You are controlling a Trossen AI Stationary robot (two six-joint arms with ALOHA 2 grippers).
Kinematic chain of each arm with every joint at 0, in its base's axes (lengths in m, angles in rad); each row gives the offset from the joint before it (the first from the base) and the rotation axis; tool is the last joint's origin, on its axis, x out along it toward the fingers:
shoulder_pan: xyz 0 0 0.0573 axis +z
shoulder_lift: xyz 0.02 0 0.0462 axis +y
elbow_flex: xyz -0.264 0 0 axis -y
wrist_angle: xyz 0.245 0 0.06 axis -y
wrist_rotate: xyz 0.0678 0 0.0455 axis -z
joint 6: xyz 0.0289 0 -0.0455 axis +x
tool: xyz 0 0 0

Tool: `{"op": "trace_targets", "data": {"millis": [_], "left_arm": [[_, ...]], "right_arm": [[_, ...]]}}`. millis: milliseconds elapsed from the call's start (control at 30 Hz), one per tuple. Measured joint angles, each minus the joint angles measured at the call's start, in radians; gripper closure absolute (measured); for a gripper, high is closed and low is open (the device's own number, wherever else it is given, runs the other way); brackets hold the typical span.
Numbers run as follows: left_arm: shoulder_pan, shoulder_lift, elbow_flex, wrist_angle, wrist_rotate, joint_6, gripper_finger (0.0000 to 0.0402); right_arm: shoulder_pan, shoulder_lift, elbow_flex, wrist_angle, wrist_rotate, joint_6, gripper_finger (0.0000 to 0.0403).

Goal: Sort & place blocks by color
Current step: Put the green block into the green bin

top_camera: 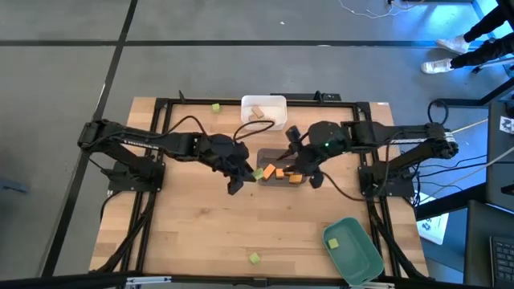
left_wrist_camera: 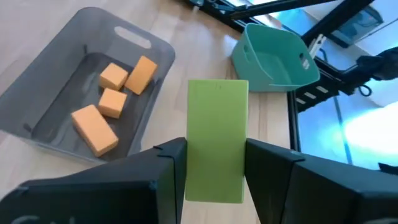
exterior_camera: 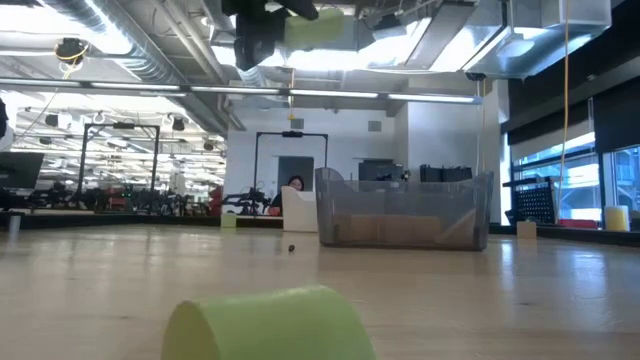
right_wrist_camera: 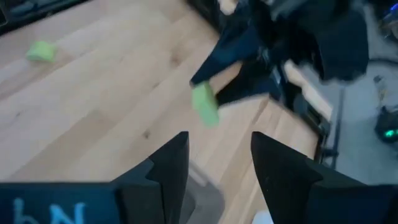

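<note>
My left gripper (top_camera: pixel 241 178) is shut on a light green block (left_wrist_camera: pixel 217 124), raised above the table beside the left end of the dark grey bin (left_wrist_camera: pixel 37 68). Several orange blocks (left_wrist_camera: pixel 114 102) lie in that bin. My right gripper (right_wrist_camera: pixel 219 142) hangs open over the bin's right end (top_camera: pixel 303 172) with nothing between its fingers. Tan blocks (top_camera: pixel 258 111) lie in the white bin (top_camera: pixel 277 101) at the far edge. Loose green blocks rest on the table, one far (top_camera: pixel 215 107) and one near (top_camera: pixel 254 258). My left gripper pinches the green block by its two long sides (left_wrist_camera: pixel 194 168) between the two fingers. The fingers lie along the block, slanting down from the table's left. The block's free end (left_wrist_camera: pixel 217 90) sticks out past the fingertips, and the block is lifted clear of the table.
A green bin (top_camera: pixel 352 249) stands tilted at the near right corner, partly over the table's edge. The black frame (top_camera: pixel 165 103) runs around the table's far and side edges. Bare wood lies between the grey bin and the near edge.
</note>
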Motion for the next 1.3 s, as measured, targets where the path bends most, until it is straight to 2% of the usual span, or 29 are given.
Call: {"op": "trace_targets", "data": {"millis": [333,633,1300], "left_arm": [[0.0,0.0,0.0,0.082,0.073,0.003,0.0299],[-0.011,0.0,0.0,0.132,0.099,0.003,0.0299],[-0.027,0.0,0.0,0.177,0.112,0.002,0.0299]], "right_arm": [[0.047,0.084,0.0,0.093,-0.006,-0.102,0.0228],[0.052,0.114,0.0,0.154,-0.006,-0.164,0.0228],[0.052,0.14,0.0,0.191,-0.087,-0.164,0.0228]]}}
